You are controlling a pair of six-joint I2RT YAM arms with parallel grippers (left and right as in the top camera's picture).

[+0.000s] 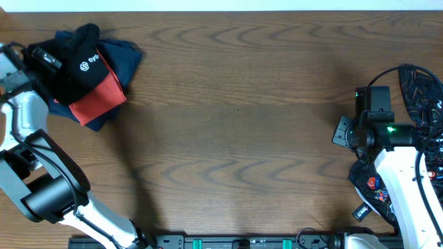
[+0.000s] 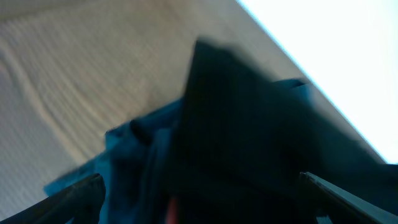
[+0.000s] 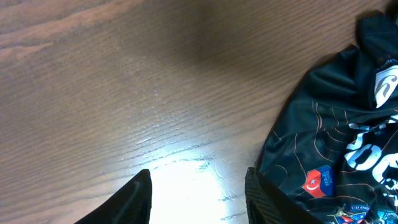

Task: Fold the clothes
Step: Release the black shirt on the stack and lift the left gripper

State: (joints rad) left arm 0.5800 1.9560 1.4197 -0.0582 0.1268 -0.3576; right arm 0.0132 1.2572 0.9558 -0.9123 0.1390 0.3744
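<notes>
A black garment with a white hexagon logo (image 1: 84, 63) lies on top of a red one (image 1: 100, 102) and a navy blue one (image 1: 124, 54), in a pile at the table's far left. My left gripper (image 1: 47, 60) is at the pile's left edge. In the left wrist view its fingers (image 2: 211, 202) are spread wide over the black fabric (image 2: 249, 124), with blue fabric (image 2: 134, 149) beside it. My right gripper (image 1: 344, 131) is open and empty over bare wood (image 3: 199, 199). A dark garment with thin-line print (image 3: 336, 137) lies just right of it (image 1: 423, 97).
The wooden table (image 1: 235, 111) stretches between the two piles. The printed garment hangs around the right arm down to the front edge (image 1: 374, 188). The table's far edge meets a white background (image 2: 348, 50).
</notes>
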